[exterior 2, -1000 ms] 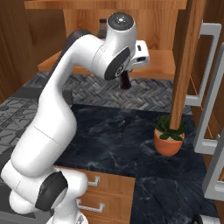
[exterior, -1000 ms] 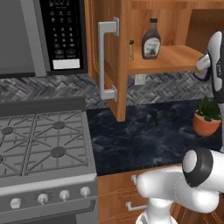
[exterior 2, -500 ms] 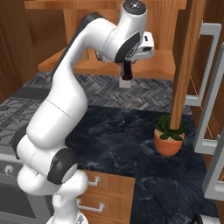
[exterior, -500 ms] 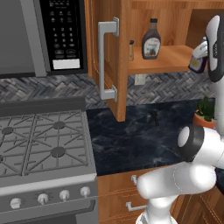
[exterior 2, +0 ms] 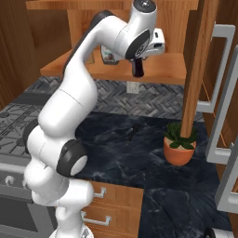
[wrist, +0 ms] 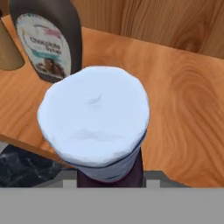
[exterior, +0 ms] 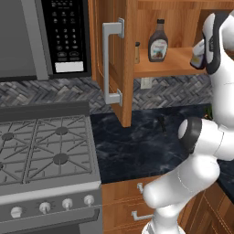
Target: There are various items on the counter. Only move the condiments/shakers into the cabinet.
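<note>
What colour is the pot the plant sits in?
Orange; the plant pot on the counter shows best in the right base view.

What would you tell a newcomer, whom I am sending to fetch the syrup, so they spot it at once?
Look into the open warm brown wooden wall cabinet above the dark marbled stone counter. On its inner shelf stands the tall brown syrup bottle with a white label and black cap. The small tan wooden shaker beside it is shorter, slimmer and unlabelled.
</note>
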You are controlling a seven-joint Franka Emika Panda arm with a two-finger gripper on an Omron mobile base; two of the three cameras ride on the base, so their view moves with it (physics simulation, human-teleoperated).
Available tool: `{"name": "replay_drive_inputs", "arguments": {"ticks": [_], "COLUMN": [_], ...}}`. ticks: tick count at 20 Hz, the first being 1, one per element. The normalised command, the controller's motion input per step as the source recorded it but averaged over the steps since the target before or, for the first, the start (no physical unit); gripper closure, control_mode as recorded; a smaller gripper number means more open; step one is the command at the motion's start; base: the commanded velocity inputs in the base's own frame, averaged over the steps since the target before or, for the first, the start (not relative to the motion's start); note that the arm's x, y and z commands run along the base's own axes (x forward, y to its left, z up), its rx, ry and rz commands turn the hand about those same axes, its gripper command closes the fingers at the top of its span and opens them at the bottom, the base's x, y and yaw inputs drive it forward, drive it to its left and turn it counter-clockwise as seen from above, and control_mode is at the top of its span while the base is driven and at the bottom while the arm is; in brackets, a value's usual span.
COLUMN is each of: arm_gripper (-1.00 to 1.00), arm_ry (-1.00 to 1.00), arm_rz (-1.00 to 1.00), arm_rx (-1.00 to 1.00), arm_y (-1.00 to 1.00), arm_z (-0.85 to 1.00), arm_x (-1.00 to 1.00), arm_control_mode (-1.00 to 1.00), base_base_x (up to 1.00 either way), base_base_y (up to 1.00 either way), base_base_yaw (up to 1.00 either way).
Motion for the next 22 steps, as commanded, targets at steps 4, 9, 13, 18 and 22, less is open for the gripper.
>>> {"name": "replay_drive_inputs", "arguments": {"ticks": [4,9,13,18,22], "arm_gripper": [1.0,1.0,1.0,1.0,1.0], "arm_ry": [-0.09,-0.04,0.0,0.0,0.0], "arm_rz": [0.0,0.0,0.0,0.0,-0.01], "arm_rx": [-0.02,0.0,0.0,0.0,0.0], "arm_y": [0.0,0.0,0.0,0.0,0.0], "arm_z": [-0.23,-0.26,-0.13,-0.21,-0.35], "arm_x": [0.53,0.5,0.69,0.68,0.57], "arm_control_mode": [-1.0,-1.0,-1.0,-1.0,-1.0], "base_base_x": [0.0,0.0,0.0,0.0,0.0], "base_base_y": [0.0,0.0,0.0,0.0,0.0], "base_base_yaw": [0.0,0.0,0.0,0.0,0.0]}}
